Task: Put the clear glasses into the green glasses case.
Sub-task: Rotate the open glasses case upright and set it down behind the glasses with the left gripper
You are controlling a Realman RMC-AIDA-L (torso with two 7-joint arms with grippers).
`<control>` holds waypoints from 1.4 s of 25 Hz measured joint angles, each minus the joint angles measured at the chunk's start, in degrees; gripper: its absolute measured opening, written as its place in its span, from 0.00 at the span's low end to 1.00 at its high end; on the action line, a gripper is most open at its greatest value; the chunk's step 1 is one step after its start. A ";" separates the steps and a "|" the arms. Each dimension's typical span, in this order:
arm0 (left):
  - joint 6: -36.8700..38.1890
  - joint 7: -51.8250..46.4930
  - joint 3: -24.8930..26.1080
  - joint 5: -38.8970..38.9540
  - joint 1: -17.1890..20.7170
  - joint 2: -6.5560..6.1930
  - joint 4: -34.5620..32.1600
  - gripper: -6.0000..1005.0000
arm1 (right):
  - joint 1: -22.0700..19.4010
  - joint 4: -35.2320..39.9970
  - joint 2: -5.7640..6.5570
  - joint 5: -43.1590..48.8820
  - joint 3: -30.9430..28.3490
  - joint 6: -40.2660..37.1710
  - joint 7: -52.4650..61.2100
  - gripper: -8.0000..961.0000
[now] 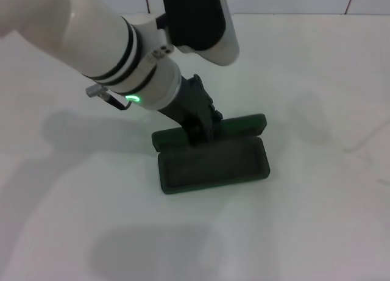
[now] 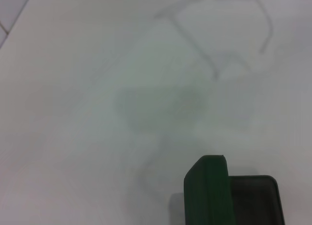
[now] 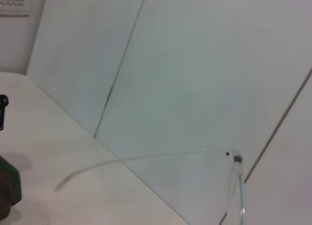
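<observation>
The left end effector [image 1: 201,130] reaches down from the upper left of the head view and meets the green glasses case [image 1: 213,164] at the hinge line, where the raised lid joins the tray; its dark fingers are down against the case there, but whether they are spread or pinched together cannot be told. The case is held open above the white counter [image 1: 317,220], its dark-lined tray facing up nearer the robot and its lid standing behind. The left wrist view shows one green end of the case [image 2: 207,191] with the dark interior beside it. Well apart from the case, the shadow of the clear glasses [image 2: 219,34] shows faintly on the counter, with thin arms. In the right wrist view the clear glasses [image 3: 146,159] appear close to the camera, one thin arm curving away from a hinge. The right end effector itself is out of sight.
</observation>
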State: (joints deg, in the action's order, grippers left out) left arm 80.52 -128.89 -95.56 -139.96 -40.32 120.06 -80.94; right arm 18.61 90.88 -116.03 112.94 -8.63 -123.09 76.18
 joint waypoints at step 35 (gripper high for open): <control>-8.64 1.22 -10.44 -0.87 -4.87 0.16 2.14 0.21 | -1.12 -4.42 0.01 2.28 -0.69 -0.03 -1.57 0.07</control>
State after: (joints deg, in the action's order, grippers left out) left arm 71.88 -127.66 -106.00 -140.83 -45.19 120.22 -78.80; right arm 17.49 86.46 -116.02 115.23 -9.32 -123.12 74.61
